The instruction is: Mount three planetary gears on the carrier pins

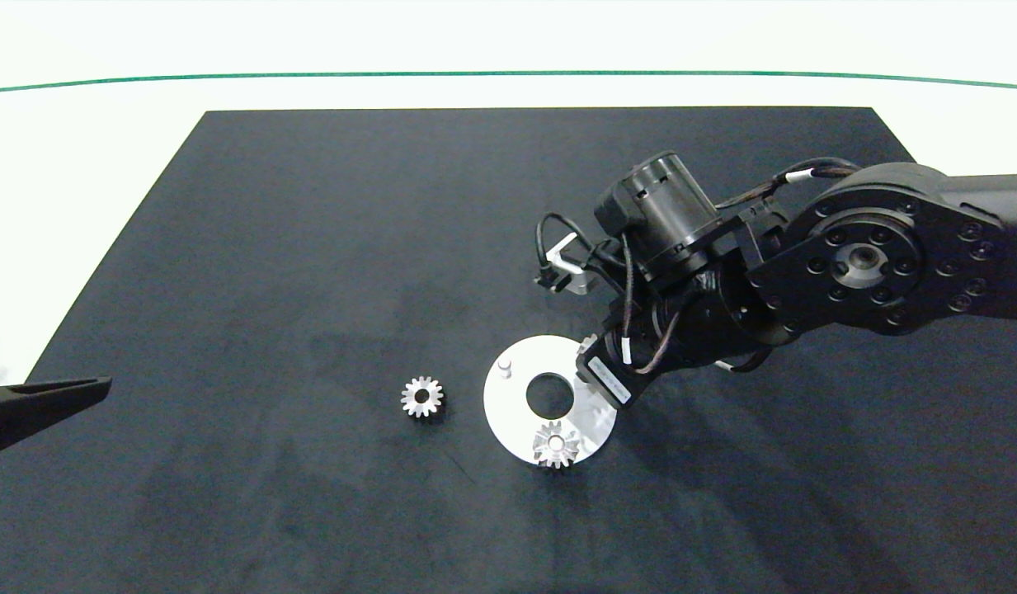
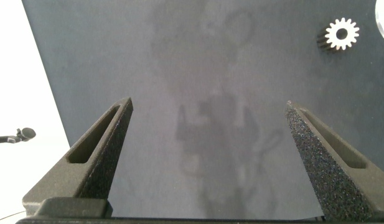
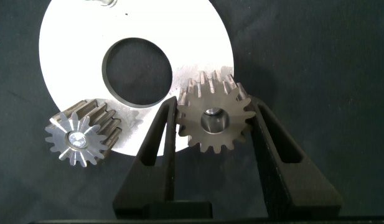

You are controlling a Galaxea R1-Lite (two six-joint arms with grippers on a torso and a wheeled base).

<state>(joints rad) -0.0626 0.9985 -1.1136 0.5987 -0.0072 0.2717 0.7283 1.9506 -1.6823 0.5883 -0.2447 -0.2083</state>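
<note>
Nearest you, the right gripper [image 3: 211,121] is letting go of a gear [image 3: 212,119], a finger [image 3: 159,146] beside each flank, over the disc's [image 3: 67,56] rim; its bore shows a pin end inside, though you cannot tell whether it is fully seated.

Working left to right across the head view: the left gripper [image 1: 38,400] sits parked at the mat's [image 1: 310,247] 9 o'clock edge, its fingers [image 2: 98,149] spread wide over bare mat. A loose gear [image 1: 421,397] lies flat on the mat just beside the disc [image 1: 508,408], at its 9 o'clock. On the disc, a bare pin [image 1: 505,365] stands at 10 o'clock, and a second gear [image 1: 556,444] sits on its pin at 6 o'clock. The right arm [image 1: 871,260] covers the disc's 2 o'clock side.
</note>
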